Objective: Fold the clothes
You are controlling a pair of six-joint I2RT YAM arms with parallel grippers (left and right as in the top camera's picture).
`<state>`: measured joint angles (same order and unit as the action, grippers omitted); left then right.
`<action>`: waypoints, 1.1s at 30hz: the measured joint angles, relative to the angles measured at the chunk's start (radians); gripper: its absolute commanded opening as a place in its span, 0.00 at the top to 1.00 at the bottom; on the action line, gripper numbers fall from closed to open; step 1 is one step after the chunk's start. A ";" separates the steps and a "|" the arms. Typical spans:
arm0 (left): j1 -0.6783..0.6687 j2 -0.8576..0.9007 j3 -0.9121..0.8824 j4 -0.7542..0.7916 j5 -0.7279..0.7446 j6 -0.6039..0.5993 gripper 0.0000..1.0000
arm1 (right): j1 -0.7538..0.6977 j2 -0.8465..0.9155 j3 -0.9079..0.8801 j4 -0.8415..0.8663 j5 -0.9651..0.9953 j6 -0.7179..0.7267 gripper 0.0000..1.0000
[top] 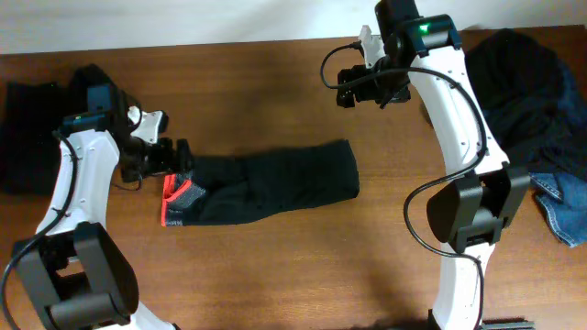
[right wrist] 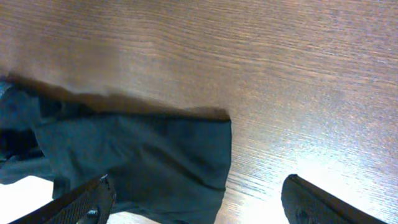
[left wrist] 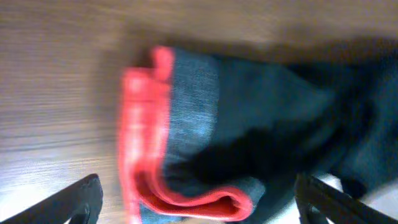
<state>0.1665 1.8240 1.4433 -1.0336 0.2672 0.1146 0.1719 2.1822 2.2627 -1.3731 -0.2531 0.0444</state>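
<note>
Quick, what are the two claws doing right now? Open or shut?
Left claw: open, holding nothing, over the red end of the cloth.
Right claw: open, holding nothing.

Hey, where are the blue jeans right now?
In the overhead view the blue jeans lie at the right edge of the table, just below the dark pile of clothes and to the right of the right arm.

White left arm and right arm, black joints, looping black cables; green light behind right gripper jaws.
</note>
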 measured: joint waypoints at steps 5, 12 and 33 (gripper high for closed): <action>-0.003 0.005 0.000 0.048 -0.102 -0.063 0.81 | 0.000 0.000 0.000 0.000 0.000 0.000 0.10; -0.053 0.065 0.000 0.056 -0.141 -0.085 0.90 | 0.000 0.000 0.000 0.000 0.000 0.000 0.09; -0.127 0.084 -0.001 -0.160 -0.190 -0.003 0.94 | 0.000 0.000 0.000 0.000 0.000 -0.001 0.09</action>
<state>0.0395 1.9079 1.4425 -1.1934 0.0772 0.1120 0.1719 2.1818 2.2627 -1.3731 -0.2527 0.0437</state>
